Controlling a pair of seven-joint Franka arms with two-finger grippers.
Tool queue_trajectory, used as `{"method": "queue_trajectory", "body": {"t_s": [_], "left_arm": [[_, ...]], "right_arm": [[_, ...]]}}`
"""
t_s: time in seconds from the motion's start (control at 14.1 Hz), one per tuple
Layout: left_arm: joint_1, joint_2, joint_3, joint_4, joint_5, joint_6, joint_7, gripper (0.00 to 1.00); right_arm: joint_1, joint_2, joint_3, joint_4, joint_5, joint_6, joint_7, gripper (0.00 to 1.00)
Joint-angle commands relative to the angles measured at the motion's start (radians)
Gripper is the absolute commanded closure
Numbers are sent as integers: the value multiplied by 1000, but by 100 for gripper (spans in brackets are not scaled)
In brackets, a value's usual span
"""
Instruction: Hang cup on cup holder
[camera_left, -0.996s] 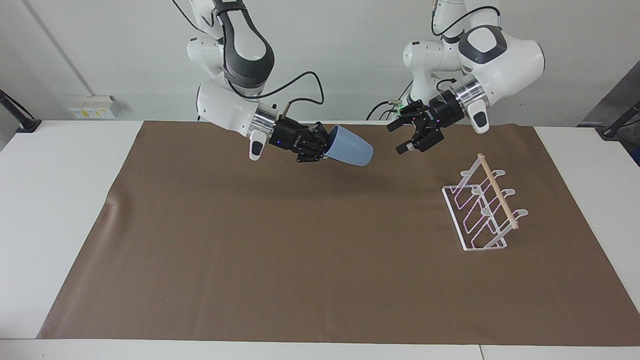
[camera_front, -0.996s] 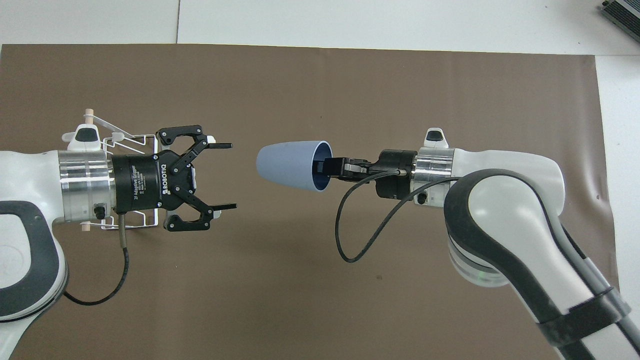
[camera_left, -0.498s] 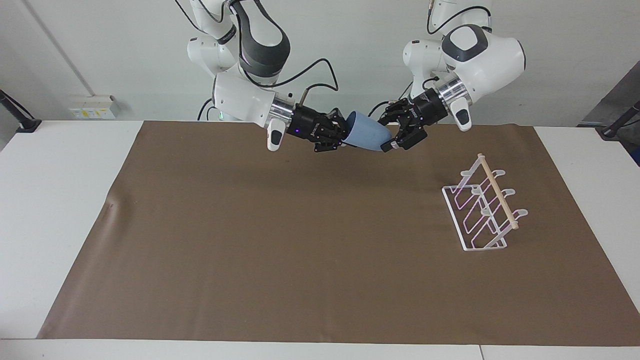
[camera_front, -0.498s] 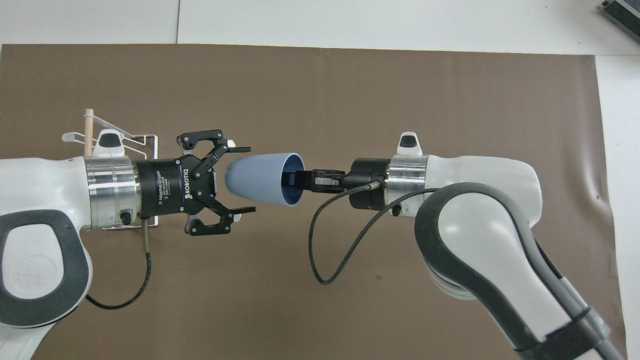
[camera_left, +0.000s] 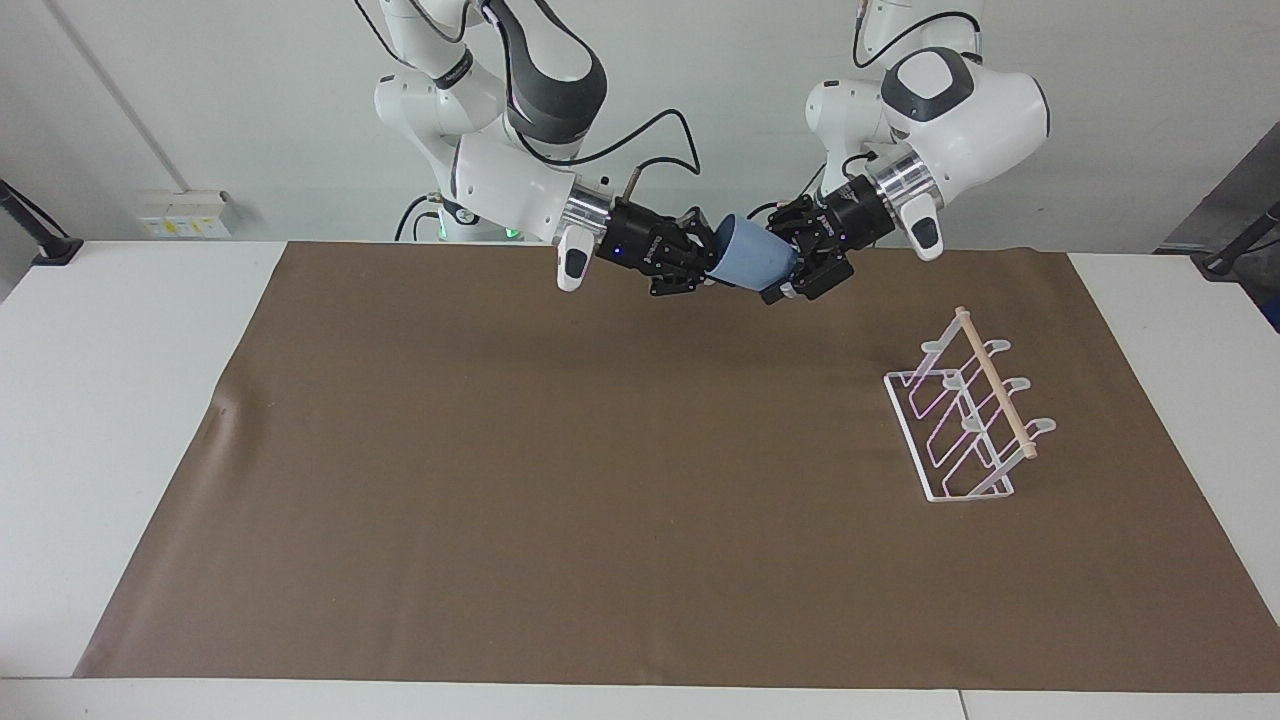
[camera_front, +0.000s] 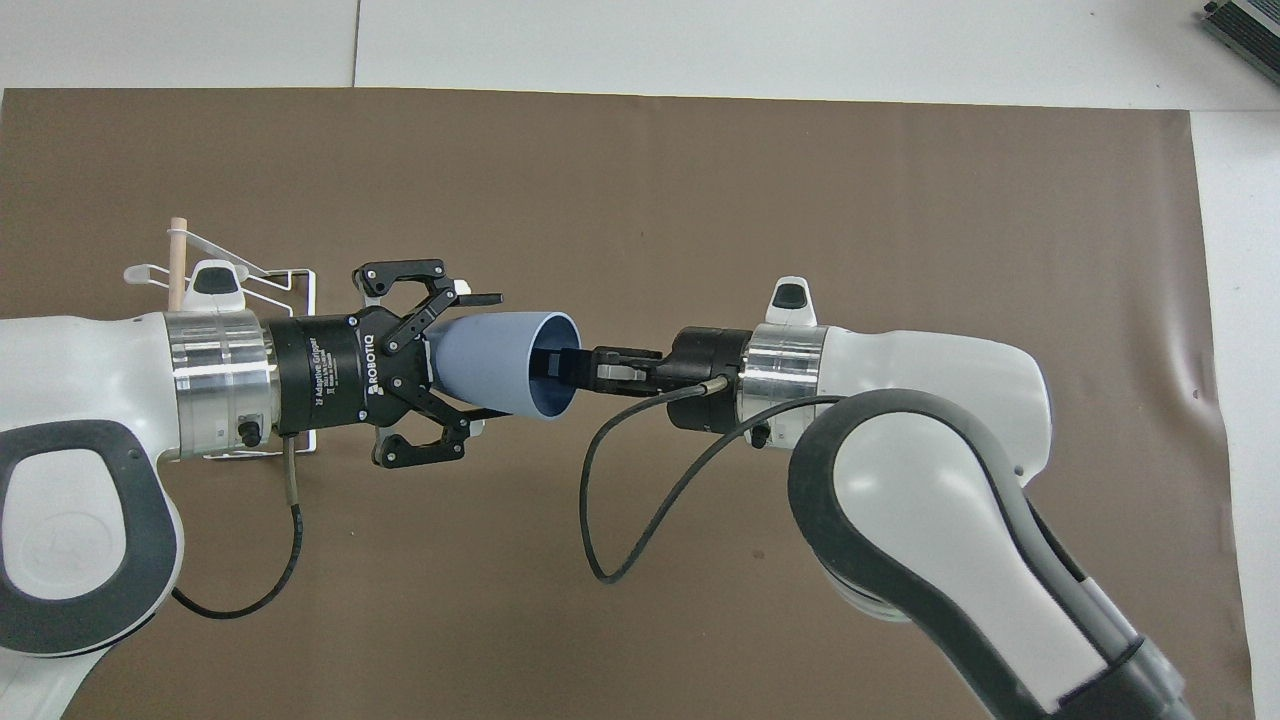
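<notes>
**Facing view.** Handover in mid-air, over the brown mat (camera_left: 620, 480) near the robots' edge of the worktop (camera_left: 130, 420). The right gripper (camera_left: 700, 268) holds the cup (camera_left: 752, 263) by its rim: fingers pressed together on the wall, one inside the mouth, so the tapered outside stays free for the other arm. The left gripper (camera_left: 785, 272) has the cup's closed base end between its fingers; whether they already pinch it or only bracket it cannot be told here. The cup lies on its side, base toward the left arm. The cup holder (camera_left: 965, 420) stands on the mat toward the left arm's end, well apart from the cup and nearer the worktop's outer edge (hence, prob., the pass to the arm on that side).

**Overhead view.** Left gripper (camera_front: 470, 365) fingers run along the cup (camera_front: 500, 362) on both flanks, close to the wall; contact not clear. Right gripper (camera_front: 560, 365) reaches into the open mouth. Cup holder (camera_front: 240, 285) mostly hidden under the left arm; dowel end and wire loops show.
</notes>
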Motion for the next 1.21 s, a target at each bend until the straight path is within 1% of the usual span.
{"method": "queue_trajectory", "body": {"t_s": [0.0,0.14,0.28,0.36,0.43,0.5,0.57,0.92,1.07,1.14], "left_arm": [[-23,-14,8,-15,-17,24,-16,100],[-24,-14,8,-15,-13,23,-13,100],[-23,-14,8,-12,-8,23,-14,100],[-23,-14,8,-10,-8,21,-14,100],[-21,-14,8,-10,-8,21,-16,100],[-21,-14,8,-10,-6,21,-16,100],[-19,-14,8,-10,-6,20,-16,100],[-9,-16,9,-15,4,18,-16,100],[-6,-14,11,-15,82,12,-17,100],[-6,-16,11,-21,119,18,-19,100]], "right_arm": [[-3,6,12,14,39,2,-11,100],[-5,6,12,14,39,2,-8,100],[-5,5,10,16,27,5,42,100],[-6,1,7,16,20,5,83,74],[-8,-2,5,17,16,5,108,51],[-11,-3,5,19,10,6,113,25],[-13,-3,4,17,7,6,113,1],[-11,-3,5,14,7,60,115,0],[-11,-6,2,14,-1,97,118,0],[-11,-6,2,14,-41,126,118,0]]}}
